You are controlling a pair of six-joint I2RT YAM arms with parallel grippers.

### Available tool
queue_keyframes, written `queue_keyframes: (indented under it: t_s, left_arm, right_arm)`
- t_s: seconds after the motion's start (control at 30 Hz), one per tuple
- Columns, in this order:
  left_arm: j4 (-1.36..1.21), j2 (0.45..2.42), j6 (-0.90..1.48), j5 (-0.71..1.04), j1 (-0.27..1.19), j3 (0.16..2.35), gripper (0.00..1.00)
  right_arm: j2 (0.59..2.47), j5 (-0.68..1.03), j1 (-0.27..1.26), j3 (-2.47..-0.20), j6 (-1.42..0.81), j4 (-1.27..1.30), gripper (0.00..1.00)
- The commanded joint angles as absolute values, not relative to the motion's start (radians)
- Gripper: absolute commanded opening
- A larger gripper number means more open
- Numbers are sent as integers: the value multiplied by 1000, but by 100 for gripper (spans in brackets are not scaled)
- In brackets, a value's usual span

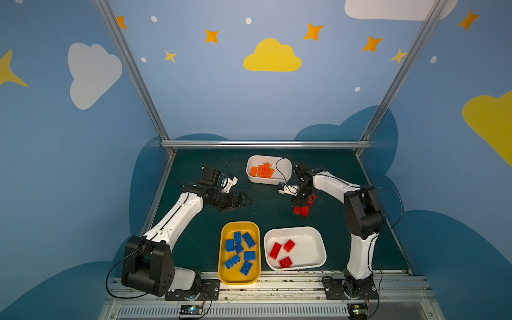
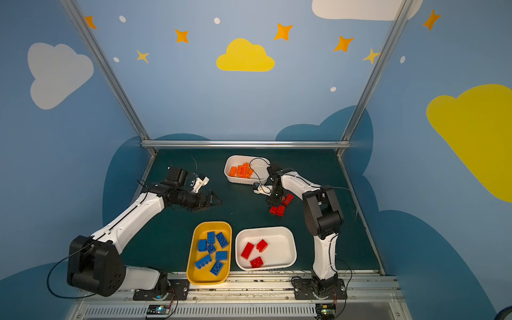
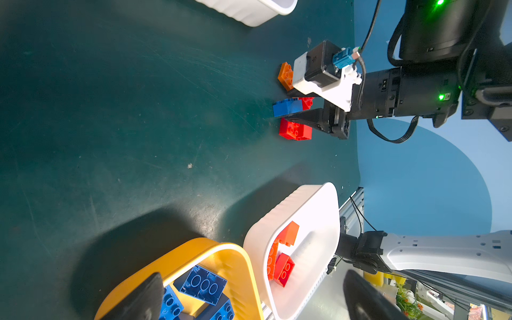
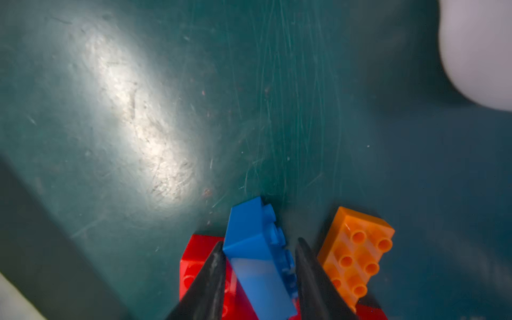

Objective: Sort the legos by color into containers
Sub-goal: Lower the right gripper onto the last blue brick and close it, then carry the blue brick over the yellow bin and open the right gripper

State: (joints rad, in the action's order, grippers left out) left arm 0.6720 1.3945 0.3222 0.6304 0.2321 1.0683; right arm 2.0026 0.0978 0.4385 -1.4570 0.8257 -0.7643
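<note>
The blue brick point(image 4: 255, 249), tilted among red bricks point(image 4: 194, 249) a little right of the desk's middle, was straddled by narrow-set right fingers point(image 4: 210, 277), grip unconfirmed, presumably for the yellow tub point(image 1: 221, 257); left fingers point(image 3: 146, 296) were held wide.

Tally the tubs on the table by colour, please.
Yellow tub: 1
White tubs: 2
Total: 3
</note>
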Motion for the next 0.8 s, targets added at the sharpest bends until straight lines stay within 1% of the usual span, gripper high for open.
queue_keyframes:
  t_s: [0.0, 0.23, 0.4, 0.47, 0.6, 0.77]
  left_arm:
    - [684, 1376, 317, 641, 235, 1057, 100]
    - [703, 1362, 304, 636, 231, 1054, 100]
    - [700, 1358, 308, 634, 230, 1043, 100]
    - [696, 1358, 308, 632, 230, 1042, 100]
    - [696, 1365, 306, 626, 227, 1049, 100]
    - [700, 1381, 299, 624, 219, 1064, 100]
  right_arm:
    - [2032, 107, 426, -1488, 842, -800, 39]
    - [2079, 121, 417, -1516, 845, -815, 35]
    - [2063, 147, 420, -1539, 828, -818, 23]
    - [2041, 149, 427, -1548, 809, -820, 20]
    - [1953, 226, 451, -1544, 732, -823, 17]
    - [1774, 302, 540, -1433, 674, -772, 17]
